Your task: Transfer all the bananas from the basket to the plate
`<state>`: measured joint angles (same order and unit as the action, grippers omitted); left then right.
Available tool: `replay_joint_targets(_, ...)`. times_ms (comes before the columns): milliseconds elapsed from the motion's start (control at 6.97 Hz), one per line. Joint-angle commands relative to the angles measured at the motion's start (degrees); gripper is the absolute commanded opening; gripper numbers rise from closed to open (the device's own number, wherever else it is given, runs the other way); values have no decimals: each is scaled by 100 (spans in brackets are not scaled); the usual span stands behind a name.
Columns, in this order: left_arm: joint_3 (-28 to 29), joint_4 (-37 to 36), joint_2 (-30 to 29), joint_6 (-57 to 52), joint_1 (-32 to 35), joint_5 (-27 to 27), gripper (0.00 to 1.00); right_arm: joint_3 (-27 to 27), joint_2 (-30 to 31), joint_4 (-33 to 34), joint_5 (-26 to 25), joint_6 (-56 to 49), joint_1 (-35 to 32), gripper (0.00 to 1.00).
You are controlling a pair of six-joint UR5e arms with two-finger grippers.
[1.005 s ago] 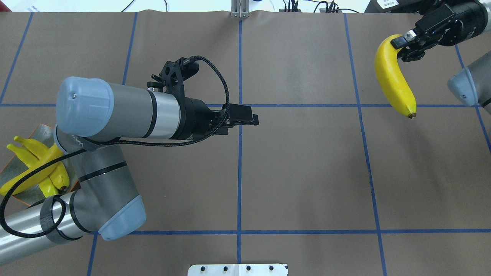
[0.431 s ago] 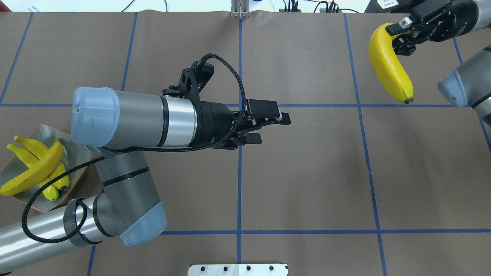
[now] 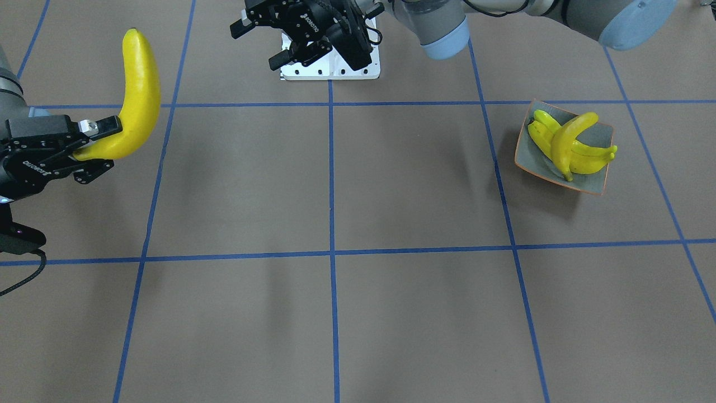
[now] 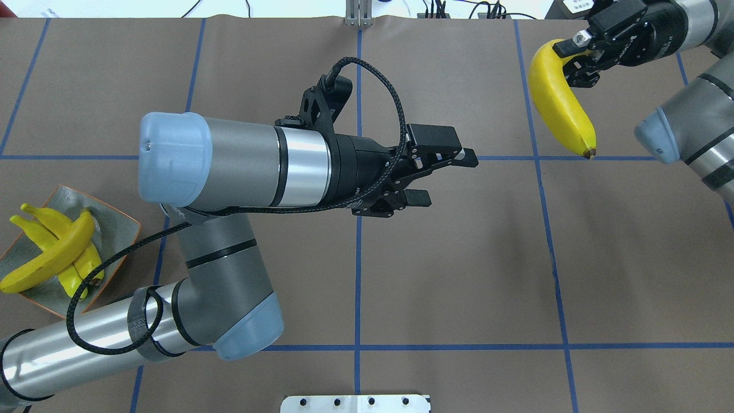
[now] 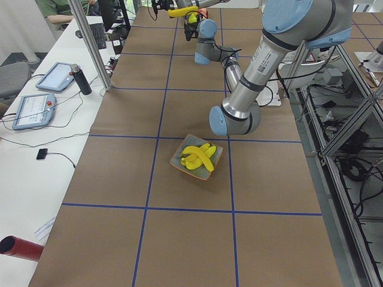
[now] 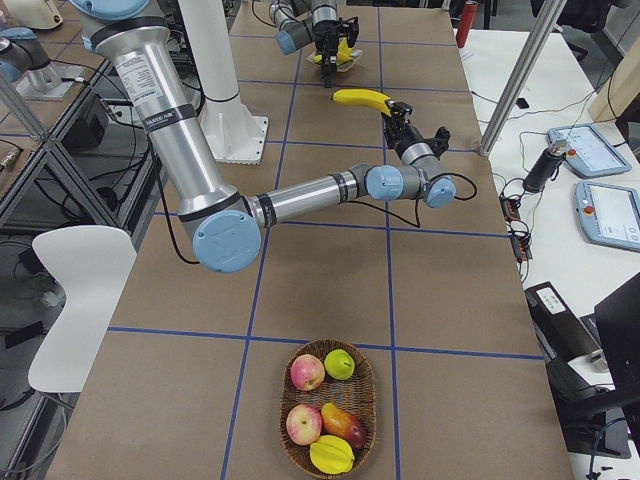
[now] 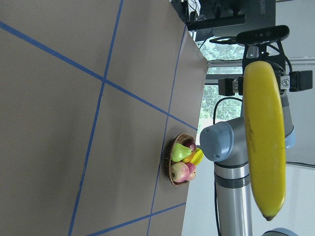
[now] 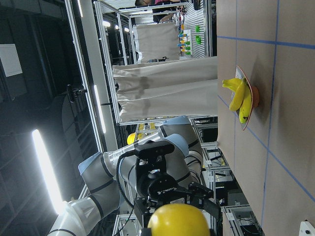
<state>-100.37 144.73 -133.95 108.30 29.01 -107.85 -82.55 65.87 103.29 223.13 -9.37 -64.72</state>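
Over brown paper [image 3: 391,196], right fingers [image 3: 109,125] pinch banana [image 3: 140,95] at its end.

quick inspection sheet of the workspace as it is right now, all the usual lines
surface: table covered in brown paper with a blue tape grid
job's things: about three bananas piled on the plate; one banana held in the air on the robot's right side; basket at the table's far right end
clutter: apples and other fruit in the basket
grippers: right gripper shut on the banana's end; left gripper open, empty, over the table's middle
cables: black braided cable looping off the left wrist
surroundings: tablets on the side bench; white chair
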Motion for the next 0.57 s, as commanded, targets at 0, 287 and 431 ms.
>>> replay_joint_targets(0, 17, 108, -52, 181, -1, 18, 100, -7, -170, 173, 2, -21, 153, 0)
replay_joint_targets(287, 227, 545, -96, 497, -1, 316, 100, -7, -215, 183, 11, -21, 293, 0)
replay_joint_targets(431, 228, 626, -96, 560, -1, 317, 100, -24, -206, 183, 11, -21, 337, 0)
